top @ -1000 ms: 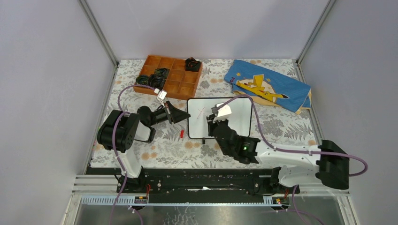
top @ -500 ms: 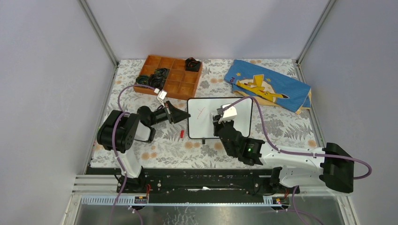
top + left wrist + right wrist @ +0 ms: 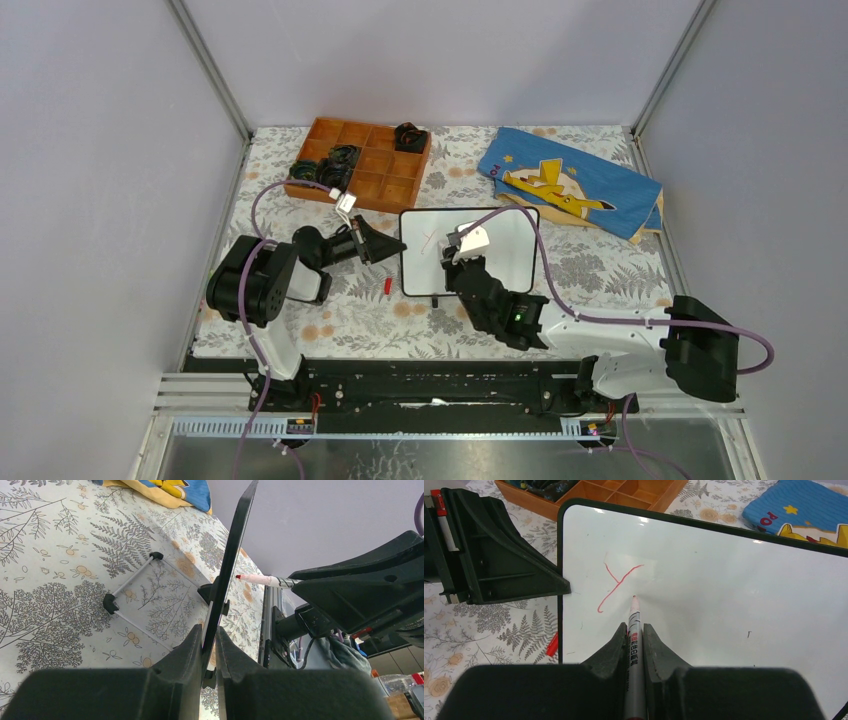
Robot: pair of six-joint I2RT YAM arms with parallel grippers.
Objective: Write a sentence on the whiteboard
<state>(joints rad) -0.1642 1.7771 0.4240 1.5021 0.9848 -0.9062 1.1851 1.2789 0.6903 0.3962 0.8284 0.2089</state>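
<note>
The whiteboard (image 3: 512, 258) stands tilted on the floral table, seen edge-on in the left wrist view (image 3: 233, 555). My left gripper (image 3: 397, 249) (image 3: 209, 639) is shut on its left edge. The only writing that shows of the sentence is a red "Y" (image 3: 617, 584) near the upper left of the whiteboard (image 3: 734, 595). My right gripper (image 3: 635, 629) (image 3: 458, 254) is shut on a silver marker (image 3: 634, 645). The marker's red tip hovers close to the board just right of the Y's lower stroke. The marker (image 3: 262, 580) also shows beside the board.
A red marker cap (image 3: 388, 286) (image 3: 552, 645) lies on the table left of the board. A wooden compartment tray (image 3: 378, 178) with black parts sits at the back left. A blue cloth (image 3: 575, 185) with a yellow figure lies at the back right. The board's wire foot (image 3: 111, 603) rests behind it.
My right arm swung a little right and then back left with the marker. The red Y looks the same. The left arm has held still.
</note>
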